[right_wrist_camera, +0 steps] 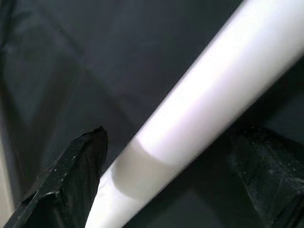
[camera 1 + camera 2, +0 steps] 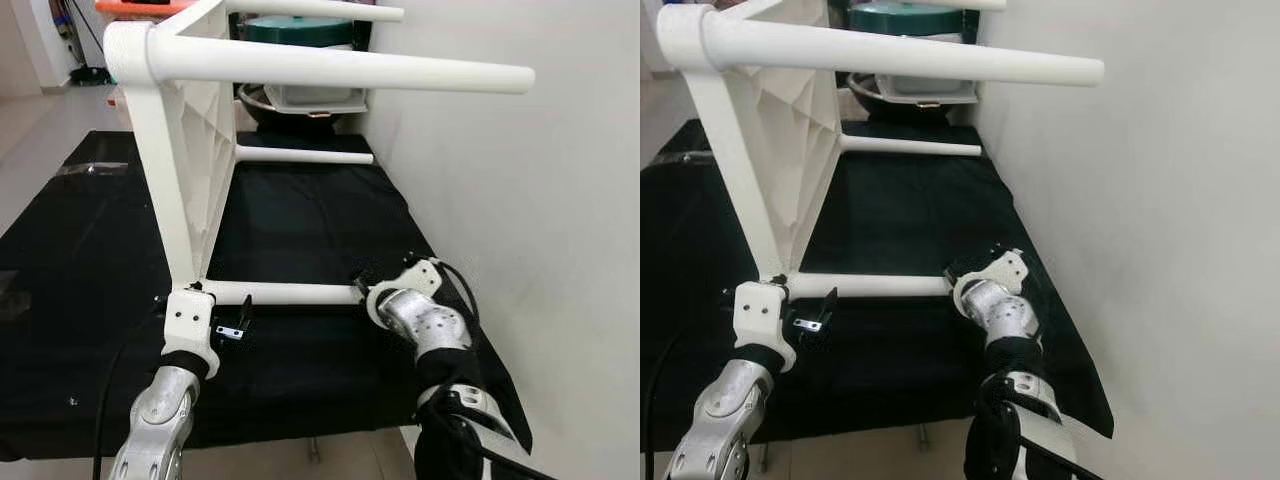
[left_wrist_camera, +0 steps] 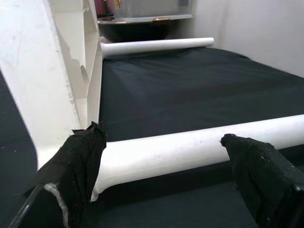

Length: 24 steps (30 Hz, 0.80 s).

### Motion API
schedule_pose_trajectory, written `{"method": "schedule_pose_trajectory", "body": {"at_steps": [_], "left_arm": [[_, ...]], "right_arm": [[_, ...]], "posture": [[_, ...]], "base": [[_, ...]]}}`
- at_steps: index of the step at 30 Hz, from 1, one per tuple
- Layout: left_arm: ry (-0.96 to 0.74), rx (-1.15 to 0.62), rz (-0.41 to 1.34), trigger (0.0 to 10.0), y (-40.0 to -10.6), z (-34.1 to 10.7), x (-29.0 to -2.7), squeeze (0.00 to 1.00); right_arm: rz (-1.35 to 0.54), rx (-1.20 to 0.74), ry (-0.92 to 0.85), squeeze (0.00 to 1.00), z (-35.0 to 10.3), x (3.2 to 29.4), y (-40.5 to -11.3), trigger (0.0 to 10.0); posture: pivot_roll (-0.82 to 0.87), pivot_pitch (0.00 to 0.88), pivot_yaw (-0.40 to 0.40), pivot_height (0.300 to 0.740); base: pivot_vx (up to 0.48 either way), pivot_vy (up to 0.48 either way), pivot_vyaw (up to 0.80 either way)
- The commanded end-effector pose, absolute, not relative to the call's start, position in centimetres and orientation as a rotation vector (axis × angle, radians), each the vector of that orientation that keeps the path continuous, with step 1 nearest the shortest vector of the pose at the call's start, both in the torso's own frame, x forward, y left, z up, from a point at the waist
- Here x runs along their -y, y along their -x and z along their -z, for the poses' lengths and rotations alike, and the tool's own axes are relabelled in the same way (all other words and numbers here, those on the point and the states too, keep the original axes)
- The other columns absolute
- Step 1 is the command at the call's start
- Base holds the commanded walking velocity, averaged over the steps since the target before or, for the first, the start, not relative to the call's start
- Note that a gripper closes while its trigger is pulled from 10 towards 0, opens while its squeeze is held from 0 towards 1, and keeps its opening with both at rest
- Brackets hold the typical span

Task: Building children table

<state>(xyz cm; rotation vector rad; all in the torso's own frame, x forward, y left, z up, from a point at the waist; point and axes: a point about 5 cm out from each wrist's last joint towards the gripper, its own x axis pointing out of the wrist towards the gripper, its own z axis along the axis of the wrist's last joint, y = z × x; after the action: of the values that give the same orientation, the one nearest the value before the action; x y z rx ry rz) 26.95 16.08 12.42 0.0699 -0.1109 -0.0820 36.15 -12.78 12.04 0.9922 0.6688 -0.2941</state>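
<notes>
A white children's table lies on its side on a black cloth (image 2: 310, 215), its ribbed top panel (image 2: 185, 150) standing upright at the left. Its legs stick out to the right: an upper leg (image 2: 340, 68), a far low leg (image 2: 300, 155) and a near leg (image 2: 290, 293) just above the cloth. My left gripper (image 3: 161, 156) is open at the base of the near leg, where it meets the panel's corner, both fingers in front of the leg. At that leg's free end my right gripper (image 1: 171, 156) is open and straddles the leg (image 1: 204, 99) with gaps on both sides.
A white wall (image 2: 520, 200) runs close along the right side of the cloth. Behind the table stand a dark bowl (image 2: 262, 104), a white tub (image 2: 320, 97) and a green lid (image 2: 300, 30). Light floor (image 2: 40, 130) lies to the left.
</notes>
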Motion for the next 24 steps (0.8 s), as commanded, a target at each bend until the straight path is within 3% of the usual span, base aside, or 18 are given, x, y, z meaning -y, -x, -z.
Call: {"method": "schedule_pose_trajectory", "body": {"at_steps": [1,4,9,12,14,15,16,17,18,21,24], "left_arm": [[-0.091,0.103,0.084,10.0,-26.8,-12.2,-16.1,0.0],[-0.09,0.098,0.09,10.0,-26.8,-12.1,-16.0,0.0],[-0.091,0.098,0.092,10.0,-26.8,-12.1,-16.1,0.0],[-0.094,0.1,0.091,10.0,-26.9,-12.2,-16.2,0.0],[-0.097,0.104,0.091,10.0,-27.2,-12.2,-16.2,0.0],[-0.097,0.104,0.091,10.0,-27.2,-12.2,-16.2,0.0],[-0.098,0.107,0.091,10.0,-27.3,-12.3,-16.2,0.0],[-0.106,0.112,0.091,10.0,-27.4,-12.4,-16.2,0.0],[-0.106,0.112,0.091,10.0,-27.4,-12.4,-16.2,0.0],[-0.122,0.137,0.064,10.0,-27.3,-12.8,-16.5,0.0],[-0.125,0.145,0.053,10.0,-27.3,-13.1,-16.7,0.0]], "right_arm": [[0.339,-0.705,-1.037,1.0,-11.2,13.1,-34.7,10.0],[0.383,-0.658,-1.047,1.0,-12.5,14.8,-33.1,10.0],[0.379,-0.626,-1.049,1.0,-13.5,15.3,-32.9,10.0],[0.263,-0.543,-0.958,1.0,-15.8,15.4,-33.1,10.0],[-0.006,-0.338,-0.498,1.0,-19.3,14.5,-33.8,10.0],[-0.006,-0.338,-0.498,1.0,-19.3,14.5,-33.8,10.0],[-0.089,-0.265,-0.269,0.9,-20.1,14.0,-33.7,10.0],[-0.158,-0.187,-0.055,0.0,-20.5,13.2,-33.6,10.0],[-0.158,-0.187,-0.055,0.0,-20.5,13.2,-33.6,10.0],[-0.109,0.003,0.251,0.0,-21.9,13.0,-33.3,10.0],[-0.065,0.067,0.321,0.0,-22.5,13.2,-33.4,10.0]], "posture": [[0.1,0.0,-0.091,0.74],[0.09,0.0,-0.079,0.74],[0.08,0.0,-0.076,0.74],[0.08,0.0,-0.07,0.74],[0.08,0.0,-0.07,0.74],[0.08,0.0,-0.07,0.74],[0.08,0.0,-0.07,0.74],[0.08,0.0,-0.074,0.74],[0.08,0.0,-0.074,0.74],[0.1,0.0,-0.09,0.74],[0.1,0.0,-0.09,0.74]], "base": [[0.0,0.0,0.0],[0.0,0.0,0.0],[0.0,0.0,0.0],[0.0,0.0,0.0],[0.0,0.0,0.0],[0.0,0.0,0.0],[0.0,0.0,0.0],[0.0,0.0,0.0],[0.0,0.0,0.0],[0.0,0.0,0.0],[0.0,0.0,0.0]]}}
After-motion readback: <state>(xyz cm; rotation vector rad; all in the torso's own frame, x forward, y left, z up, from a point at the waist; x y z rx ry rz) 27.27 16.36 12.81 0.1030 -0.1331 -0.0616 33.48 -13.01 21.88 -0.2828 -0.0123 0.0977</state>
